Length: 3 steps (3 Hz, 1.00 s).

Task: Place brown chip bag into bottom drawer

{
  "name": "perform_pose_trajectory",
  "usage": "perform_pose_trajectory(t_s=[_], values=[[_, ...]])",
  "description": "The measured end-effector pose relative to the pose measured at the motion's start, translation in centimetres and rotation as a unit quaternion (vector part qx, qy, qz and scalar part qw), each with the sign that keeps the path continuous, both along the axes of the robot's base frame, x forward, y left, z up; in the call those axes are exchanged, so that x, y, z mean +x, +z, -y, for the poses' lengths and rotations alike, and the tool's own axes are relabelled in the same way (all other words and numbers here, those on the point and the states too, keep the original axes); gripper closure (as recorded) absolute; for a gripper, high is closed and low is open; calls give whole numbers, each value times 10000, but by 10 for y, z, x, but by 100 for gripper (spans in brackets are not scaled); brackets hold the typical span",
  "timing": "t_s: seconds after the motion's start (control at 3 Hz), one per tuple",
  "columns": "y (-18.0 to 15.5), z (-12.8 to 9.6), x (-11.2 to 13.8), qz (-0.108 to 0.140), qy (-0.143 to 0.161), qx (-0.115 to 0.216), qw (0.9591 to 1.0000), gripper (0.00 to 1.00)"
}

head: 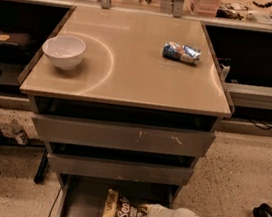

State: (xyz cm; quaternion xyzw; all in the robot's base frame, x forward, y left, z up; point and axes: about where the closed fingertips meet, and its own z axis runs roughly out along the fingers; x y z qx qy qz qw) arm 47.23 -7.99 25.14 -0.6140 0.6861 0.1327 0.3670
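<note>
The brown chip bag [122,211], dark brown with cream ends and white script, lies in the open bottom drawer [78,206], the lowest grey tray pulled out under the cabinet. My gripper [145,216] comes in from the lower right on a white arm and sits at the bag's right end, touching it. The bag's right end is hidden by the gripper.
A white bowl [63,51] stands at the left of the beige cabinet top [132,59]. A small blue-and-silver packet [182,52] lies at its right rear. Two upper grey drawers [122,135] are closed above. A black caster [261,213] is on the floor at right.
</note>
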Motion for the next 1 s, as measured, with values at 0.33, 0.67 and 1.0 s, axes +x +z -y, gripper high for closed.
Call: perform_pose_trajectory(t_s=[0.33,0.67,1.0], values=[[-21,4,7,-80,-74,-30,9999,100],[-42,2,21,-111,-222,-63,9997,100],[-53,-3,37,-129,-539,72,9984,100]])
